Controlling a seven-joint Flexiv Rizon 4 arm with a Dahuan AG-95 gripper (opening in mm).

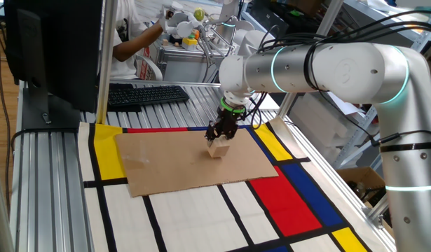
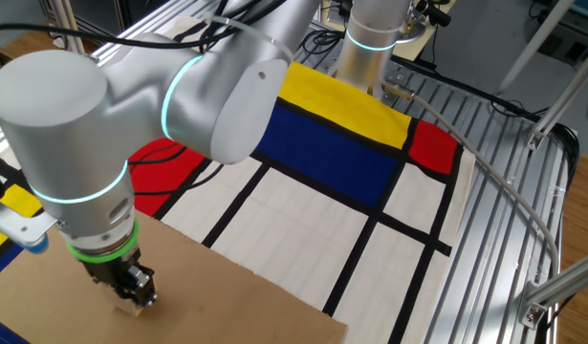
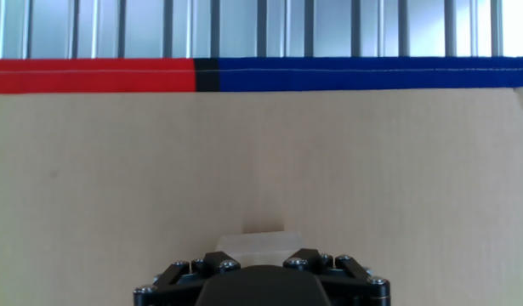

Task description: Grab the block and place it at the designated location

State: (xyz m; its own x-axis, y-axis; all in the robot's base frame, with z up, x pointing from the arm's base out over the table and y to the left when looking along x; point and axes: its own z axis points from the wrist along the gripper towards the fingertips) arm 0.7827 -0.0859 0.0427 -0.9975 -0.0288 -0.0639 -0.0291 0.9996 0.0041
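The block (image 1: 217, 150), a small pale tan wooden cube, sits at or just above the brown cardboard sheet (image 1: 166, 164), near its middle right. My gripper (image 1: 219, 137) stands directly over it, pointing down, with its fingers closed on the block's sides. In the other fixed view the block (image 2: 133, 308) peeks out under the gripper (image 2: 133, 294). In the hand view only the block's top edge (image 3: 253, 240) shows, above the gripper's black linkages (image 3: 254, 270). The dark dot of the designated location does not show; it may be hidden under the block.
The cardboard lies on a mat with red (image 1: 289, 199), yellow (image 1: 108, 154), blue (image 1: 310, 175) and white (image 1: 194, 220) rectangles. A black keyboard (image 1: 145, 94) and a monitor (image 1: 57, 49) stand at the back. A person (image 1: 134, 38) works behind the table. Metal rails (image 2: 504, 220) edge the mat.
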